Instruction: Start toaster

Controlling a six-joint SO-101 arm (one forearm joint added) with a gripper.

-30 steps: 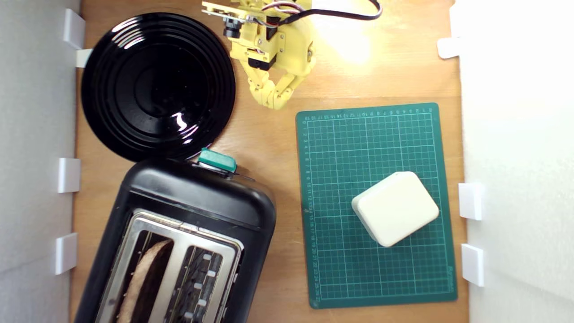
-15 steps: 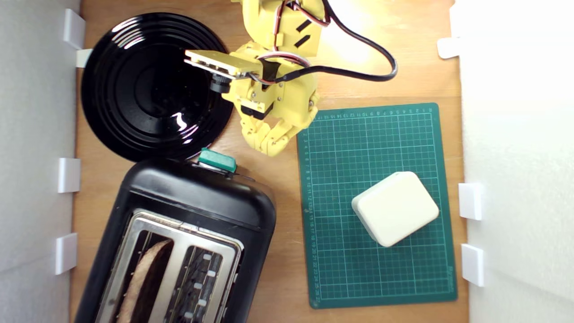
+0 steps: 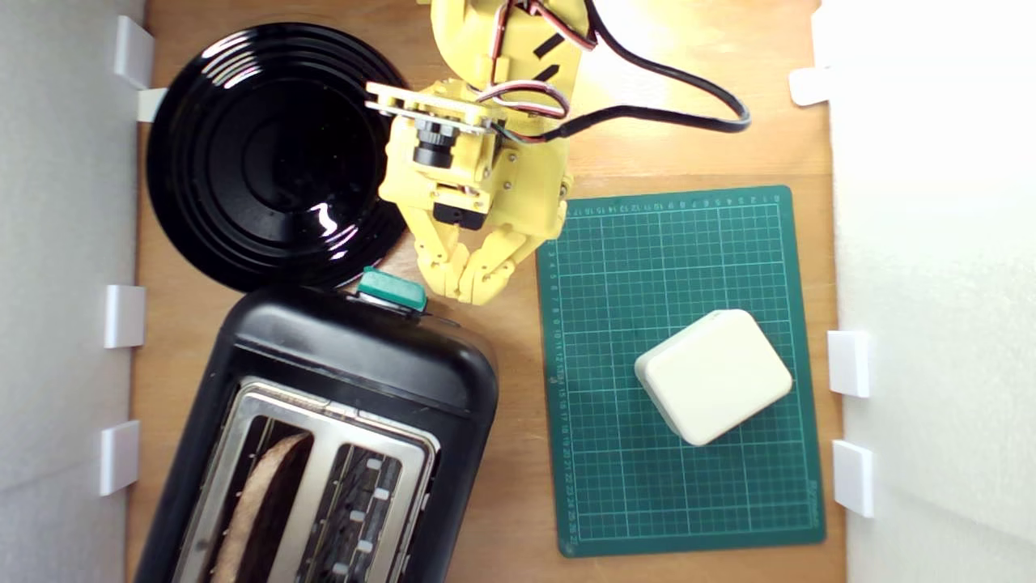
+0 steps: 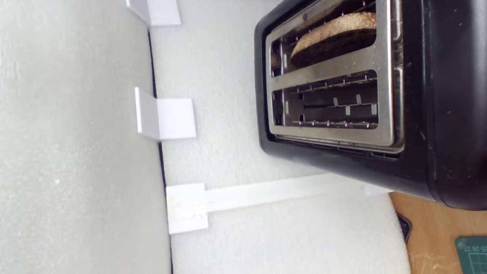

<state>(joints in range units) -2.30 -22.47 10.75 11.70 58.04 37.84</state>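
The black toaster (image 3: 356,364) with a silver top plate fills the lower left of the exterior view. A brown slice of bread (image 3: 263,494) stands in one slot; the other slot is empty. Its teal lever tab (image 3: 392,290) sticks out at the end nearest the arm. My yellow gripper (image 3: 465,293) hangs just to the exterior view's right of that tab, fingers pressed together, holding nothing and apart from the tab. The wrist view shows the toaster (image 4: 430,114) and the bread (image 4: 335,30), but neither my fingers nor the tab.
A glossy round black plate (image 3: 275,154) lies beside the toaster, partly under my arm. A green cutting mat (image 3: 615,267) carries a cream rounded box (image 3: 712,376). White foam walls (image 3: 931,283) with white brackets (image 3: 124,316) bound both sides of the wooden table.
My arm has come down the exterior view from the top edge and shifted slightly left, bringing the shut fingers close to the teal lever tab. Toaster, plate and box have not moved.
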